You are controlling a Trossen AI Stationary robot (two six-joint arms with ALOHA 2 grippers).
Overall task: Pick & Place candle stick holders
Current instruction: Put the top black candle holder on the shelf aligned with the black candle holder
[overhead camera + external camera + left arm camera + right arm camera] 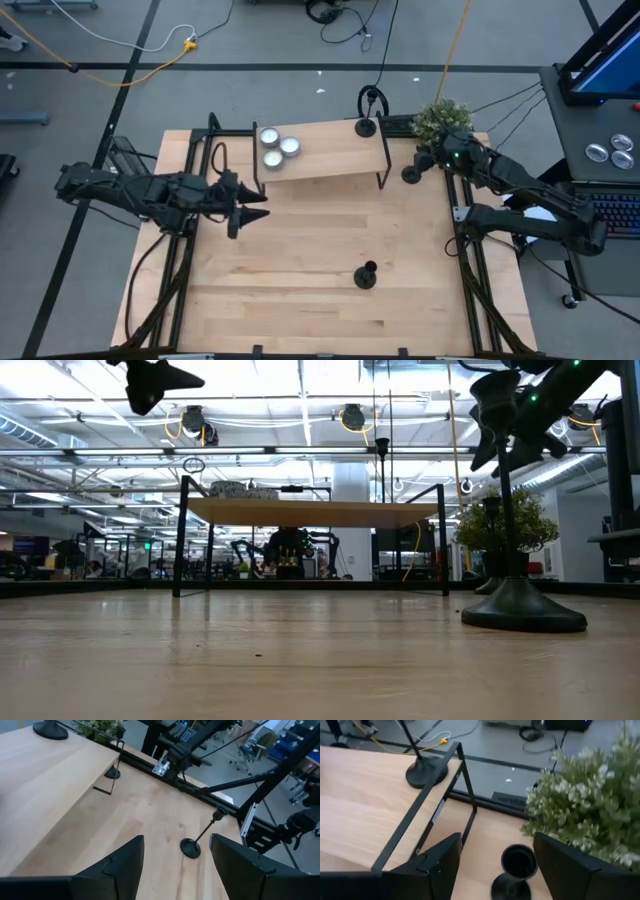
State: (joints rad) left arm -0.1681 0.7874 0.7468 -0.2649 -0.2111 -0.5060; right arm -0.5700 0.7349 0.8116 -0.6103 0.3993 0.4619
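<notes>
Three black candlestick holders show. One stands on its round base on the raised wooden shelf's [330, 150] right end [366, 127], also in the right wrist view [425, 770]. One stands on the table right of the shelf [411, 174]; its cup [518, 861] shows between and beyond the fingers of my open right gripper [438, 160] [495, 847], which hovers above it without touching. One stands near the table's front [367, 276] [191, 848] [522, 610]. My left gripper [258, 206] [175, 847] is open and empty over the table's left middle.
Three white tealights [276, 148] lie on the shelf's left end. A small potted plant [441, 120] [590, 805] stands at the far right corner, just beyond the right gripper. The shelf's black legs [384, 165] stand next to the right-hand holder. Bare tabletop [300, 260] lies toward the front.
</notes>
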